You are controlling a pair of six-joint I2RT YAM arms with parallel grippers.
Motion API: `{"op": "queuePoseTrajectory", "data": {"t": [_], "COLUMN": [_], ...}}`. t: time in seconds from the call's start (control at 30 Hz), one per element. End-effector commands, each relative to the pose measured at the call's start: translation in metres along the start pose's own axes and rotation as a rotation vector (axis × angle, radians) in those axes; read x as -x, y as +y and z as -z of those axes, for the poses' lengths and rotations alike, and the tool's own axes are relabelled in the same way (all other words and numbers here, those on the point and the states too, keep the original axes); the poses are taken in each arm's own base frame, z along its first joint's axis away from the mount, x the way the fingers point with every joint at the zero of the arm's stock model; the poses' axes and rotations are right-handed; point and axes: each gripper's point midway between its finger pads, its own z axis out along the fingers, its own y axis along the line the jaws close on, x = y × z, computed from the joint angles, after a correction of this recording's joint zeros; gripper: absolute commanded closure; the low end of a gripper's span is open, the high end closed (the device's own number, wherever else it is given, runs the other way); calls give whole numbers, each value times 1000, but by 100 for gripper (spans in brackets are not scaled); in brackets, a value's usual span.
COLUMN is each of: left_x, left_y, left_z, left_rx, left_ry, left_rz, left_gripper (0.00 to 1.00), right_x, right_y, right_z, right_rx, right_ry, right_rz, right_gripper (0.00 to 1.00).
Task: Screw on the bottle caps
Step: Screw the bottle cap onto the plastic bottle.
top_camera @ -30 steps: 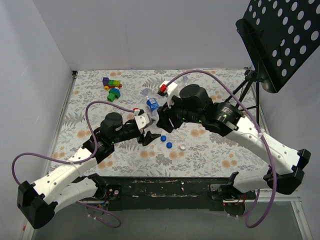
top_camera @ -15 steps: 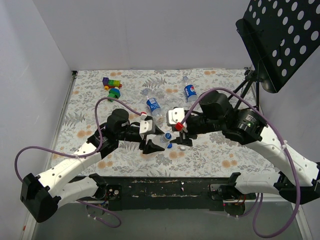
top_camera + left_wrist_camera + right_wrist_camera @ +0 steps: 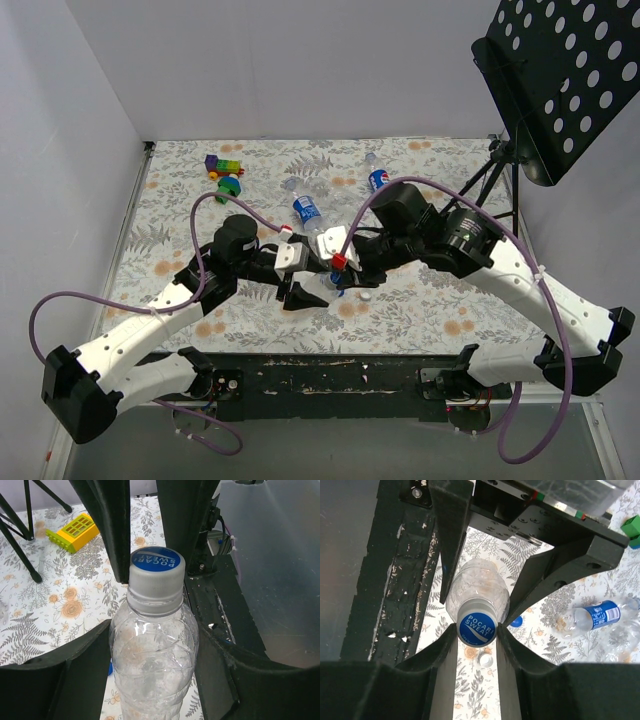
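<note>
Blue cap (image 3: 477, 626) seated on clear bottle (image 3: 478, 587) — my right gripper (image 3: 477, 629) pinches the cap, my left gripper (image 3: 152, 636) clamps the body, loose white cap (image 3: 485, 658) at 6 o'clock of it in the right wrist view.

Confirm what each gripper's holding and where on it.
The left gripper grips the clear bottle by its body; the right gripper pinches that bottle's cap by its sides.

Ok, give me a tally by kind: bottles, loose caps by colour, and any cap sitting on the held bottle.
Bottles: 4 (held bottle, labelled bottle, Pepsi bottle, clear bottle)
Loose blue caps: 2
Loose white cap: 1
Fitted cap on the held bottle: 1
Total: 8
</note>
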Motion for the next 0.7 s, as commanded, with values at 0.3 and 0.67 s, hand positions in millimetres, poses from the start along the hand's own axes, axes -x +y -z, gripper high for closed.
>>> {"op": "queuePoseTrajectory", "data": {"t": [0.3, 0.67], "left_x": [-5, -15], "left_y": [75, 81], "left_z": [35, 41], "left_rx": [515, 573], "left_ry": [72, 99], "left_rz": [-6, 10], "left_gripper": [100, 100], "right_x": [-26, 2], "right_y": [-76, -96], "right_z": [-23, 3], "right_rx": [-508, -561], "right_ry": [137, -29], "right_rz": [-931, -768], "right_gripper": [99, 54]}}
